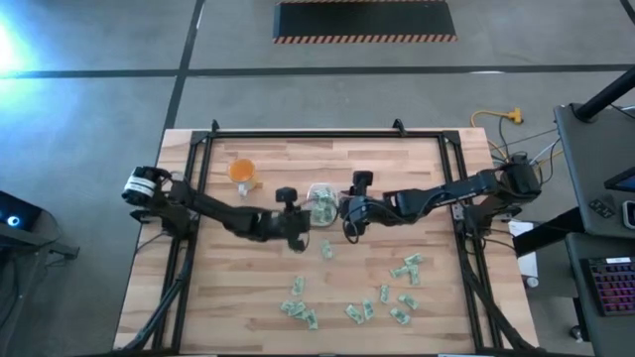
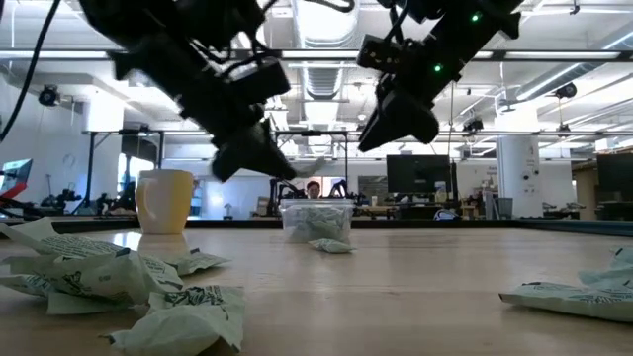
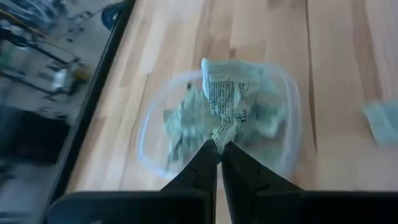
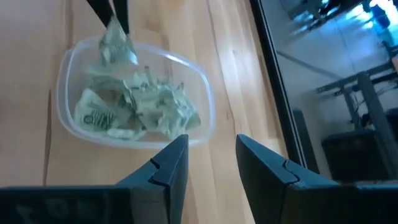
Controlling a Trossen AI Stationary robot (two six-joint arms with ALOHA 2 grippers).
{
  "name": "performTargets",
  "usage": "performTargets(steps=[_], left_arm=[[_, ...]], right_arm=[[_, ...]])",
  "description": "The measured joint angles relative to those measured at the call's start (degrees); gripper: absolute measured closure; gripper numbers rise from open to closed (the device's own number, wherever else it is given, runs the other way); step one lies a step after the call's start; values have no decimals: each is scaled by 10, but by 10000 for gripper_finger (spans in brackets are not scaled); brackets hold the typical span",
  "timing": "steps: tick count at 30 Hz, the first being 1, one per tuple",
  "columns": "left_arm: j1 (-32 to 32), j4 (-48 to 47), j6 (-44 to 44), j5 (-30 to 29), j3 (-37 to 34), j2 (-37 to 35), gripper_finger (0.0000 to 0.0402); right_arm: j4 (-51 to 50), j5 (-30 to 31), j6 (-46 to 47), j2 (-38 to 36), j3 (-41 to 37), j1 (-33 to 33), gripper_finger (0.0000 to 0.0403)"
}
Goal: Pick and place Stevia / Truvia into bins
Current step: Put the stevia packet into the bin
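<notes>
A green and white sachet (image 3: 229, 106) is pinched at one end between the tips of the left gripper (image 3: 219, 148), whose fingers are pressed tight together on it. It is held just above the clear bin (image 3: 281, 93), which sits near the middle of the table (image 1: 258, 297) and already has a small heap of sachets (image 4: 134, 106) in it. One loose sachet (image 1: 326, 249) lies on the wood just beside the bin, and many more loose sachets (image 1: 382, 297) are scattered nearer the front edge.

The right gripper (image 4: 211, 155) is held close to the other side of the bin, with its fingers apart and nothing between them.

A few things could go wrong. The sachet is light and crumpled, so it could stick to a finger when it is let go, or flutter and land on the rim or outside. The bin is light too, so it could be bumped and pushed or tipped by either gripper. The two grippers are very near each other, so they could be knocked together. An orange cup (image 1: 241, 171) stands off to the left, well apart.
</notes>
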Motion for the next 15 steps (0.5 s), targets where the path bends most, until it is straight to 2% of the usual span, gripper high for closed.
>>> performTargets(steps=[3,9,15], left_arm=[[27,12,1,40,2,1,402],[49,14,1,43,4,1,397],[50,17,15,40,4,1,330]], right_arm=[[-43,0,28,-18,0,0,280],[-123,0,87,-50,0,0,287],[-146,-1,124,-62,-8,0,288]])
